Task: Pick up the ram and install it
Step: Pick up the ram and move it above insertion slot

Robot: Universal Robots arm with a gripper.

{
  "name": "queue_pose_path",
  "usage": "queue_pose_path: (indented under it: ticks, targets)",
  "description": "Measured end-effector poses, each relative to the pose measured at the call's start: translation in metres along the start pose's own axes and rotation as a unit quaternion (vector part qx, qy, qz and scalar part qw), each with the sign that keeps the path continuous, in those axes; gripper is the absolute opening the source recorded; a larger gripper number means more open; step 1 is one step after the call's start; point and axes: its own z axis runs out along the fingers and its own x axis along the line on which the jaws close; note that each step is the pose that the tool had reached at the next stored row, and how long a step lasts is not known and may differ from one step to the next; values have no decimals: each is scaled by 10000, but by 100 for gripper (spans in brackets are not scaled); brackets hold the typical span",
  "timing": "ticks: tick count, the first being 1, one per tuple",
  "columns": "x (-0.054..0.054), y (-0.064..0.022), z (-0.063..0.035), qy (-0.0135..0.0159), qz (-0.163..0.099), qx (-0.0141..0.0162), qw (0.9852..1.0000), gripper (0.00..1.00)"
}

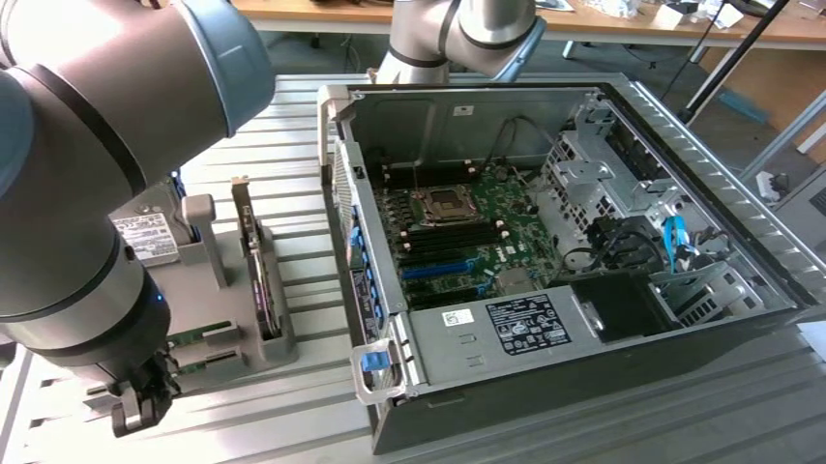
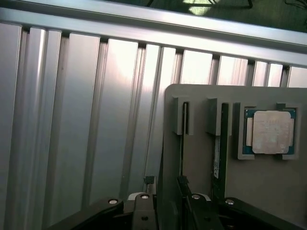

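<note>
The ram [image 2: 182, 143] stands on edge in a slot of the grey holder [image 2: 268, 191]; I see it as a thin dark line. A second thin board [image 2: 218, 158] stands in the neighbouring slot. In the exterior view the green ram sticks [image 1: 204, 337] lie low in the holder [image 1: 258, 348] at the exterior view's left. My gripper [image 2: 165, 183] is open, hanging just above the holder's near edge. One fingertip [image 2: 182, 181] is by the ram's end and the other [image 2: 148, 181] is outside the holder. It holds nothing. The gripper [image 1: 135, 411] also hangs low at the front left.
A square silver processor [image 2: 271, 132] sits in a pocket of the holder. An upright expansion card [image 1: 251, 261] stands in the same holder. The open computer case [image 1: 722, 174] with its motherboard [image 1: 465, 227] lies to the exterior view's right. Everything rests on a ribbed metal table [image 2: 72, 120].
</note>
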Motion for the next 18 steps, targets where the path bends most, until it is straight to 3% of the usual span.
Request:
queue_pose_path:
  ticks: [3,18]
  targets:
    - [-53,-3,37,0,-3,0,10000,30]
    - [-99,34,149,-5,-3,0,10000,30]
